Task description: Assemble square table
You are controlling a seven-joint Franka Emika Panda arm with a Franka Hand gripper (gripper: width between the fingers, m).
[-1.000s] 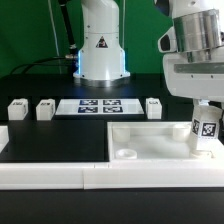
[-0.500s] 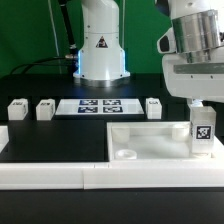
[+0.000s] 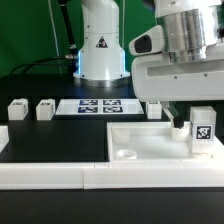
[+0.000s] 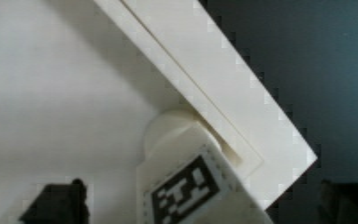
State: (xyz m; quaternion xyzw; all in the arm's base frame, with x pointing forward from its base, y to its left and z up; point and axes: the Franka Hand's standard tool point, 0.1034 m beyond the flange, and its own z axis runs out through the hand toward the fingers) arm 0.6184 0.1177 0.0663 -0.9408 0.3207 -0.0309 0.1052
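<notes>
With one small white tagged plastic leg (image 3: 203, 135) upright at the near-right corner (exterior view) of the white square plastic slab (image 3: 140, 134) and the two-finger gripper (image 4: 202, 200) jaws spread clear of it, this leg is still being screwed in, so the next move calls for grasping the same leg again to turn it further.

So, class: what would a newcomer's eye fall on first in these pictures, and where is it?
The gripper looms large at the exterior view's upper right, jaws open, over the white table top. Beside it, one tagged leg stands upright in the slab's corner on the exterior view's right. Further back, three loose legs lie flanking the marker board.
</notes>
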